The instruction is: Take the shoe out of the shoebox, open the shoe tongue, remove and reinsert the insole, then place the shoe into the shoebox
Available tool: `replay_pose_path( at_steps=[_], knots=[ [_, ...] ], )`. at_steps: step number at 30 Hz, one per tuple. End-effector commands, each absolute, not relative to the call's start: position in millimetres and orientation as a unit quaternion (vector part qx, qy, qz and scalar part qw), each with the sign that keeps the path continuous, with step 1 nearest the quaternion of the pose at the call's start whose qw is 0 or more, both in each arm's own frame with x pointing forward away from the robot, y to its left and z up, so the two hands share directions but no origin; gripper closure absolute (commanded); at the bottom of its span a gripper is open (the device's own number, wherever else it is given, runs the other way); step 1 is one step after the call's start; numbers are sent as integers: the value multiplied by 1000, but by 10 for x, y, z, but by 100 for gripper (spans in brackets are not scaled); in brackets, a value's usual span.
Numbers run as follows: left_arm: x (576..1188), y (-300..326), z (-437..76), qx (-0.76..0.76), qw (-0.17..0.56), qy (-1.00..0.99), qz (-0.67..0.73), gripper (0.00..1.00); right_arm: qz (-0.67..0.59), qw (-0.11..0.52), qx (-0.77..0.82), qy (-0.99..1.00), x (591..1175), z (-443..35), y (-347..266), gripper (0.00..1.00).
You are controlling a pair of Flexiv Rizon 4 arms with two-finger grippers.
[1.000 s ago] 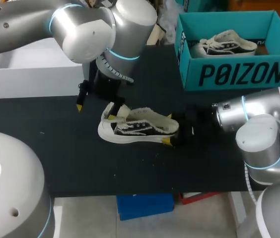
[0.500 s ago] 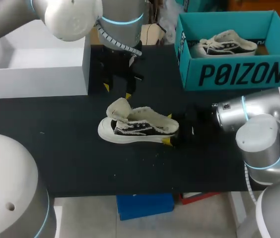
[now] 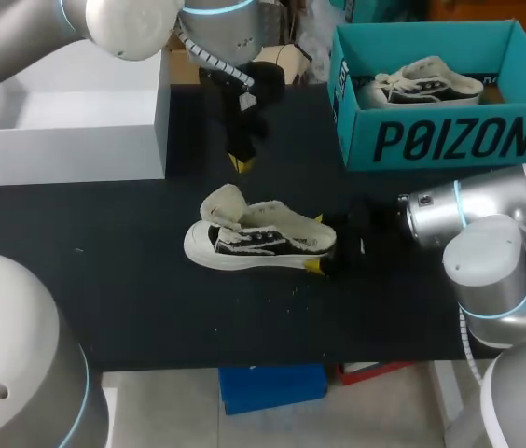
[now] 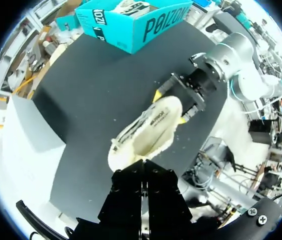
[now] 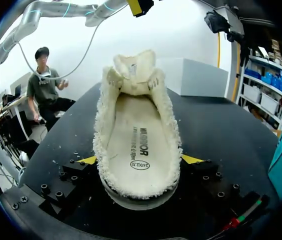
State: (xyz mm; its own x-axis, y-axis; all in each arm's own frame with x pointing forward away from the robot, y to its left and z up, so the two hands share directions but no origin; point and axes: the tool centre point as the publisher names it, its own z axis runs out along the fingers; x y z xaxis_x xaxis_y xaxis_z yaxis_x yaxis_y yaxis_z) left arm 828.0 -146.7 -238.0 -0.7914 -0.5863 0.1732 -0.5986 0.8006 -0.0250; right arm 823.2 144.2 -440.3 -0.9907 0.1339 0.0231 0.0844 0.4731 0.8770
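You have the shoe (image 3: 261,238) on the desk (image 3: 151,299), out of the shoebox (image 3: 431,140), tongue (image 3: 224,203) open, heel grasped by your right claw (image 3: 314,243). The left claw (image 3: 242,162) hovers clenched, empty. The insole (image 5: 136,135) swap and reboxing remain.

A flat black table top (image 3: 104,280) bears a white, rectangular, open cardboard box (image 3: 67,131) at its far left corner. Small pale fluff crumbs (image 3: 290,290) lie scattered near the table's front middle.
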Motion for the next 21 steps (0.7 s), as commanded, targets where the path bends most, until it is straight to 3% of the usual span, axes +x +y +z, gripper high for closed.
replay_pose_path(
  at_steps=[1, 12, 21],
  knots=[
    [8330, -1432, -2418, -28, 286, -950, 118, 100, 508, 24, 65, 858, 8228, -4422, 1447, 100],
    [8330, -1432, -2418, -28, 286, -950, 118, 100, 508, 24, 65, 858, 8228, -4422, 1447, 100],
    [8337, -1611, -2320, -13, 168, -986, -11, 100, 508, 24, 65, 858, 8228, -4422, 1447, 100]
  ],
)
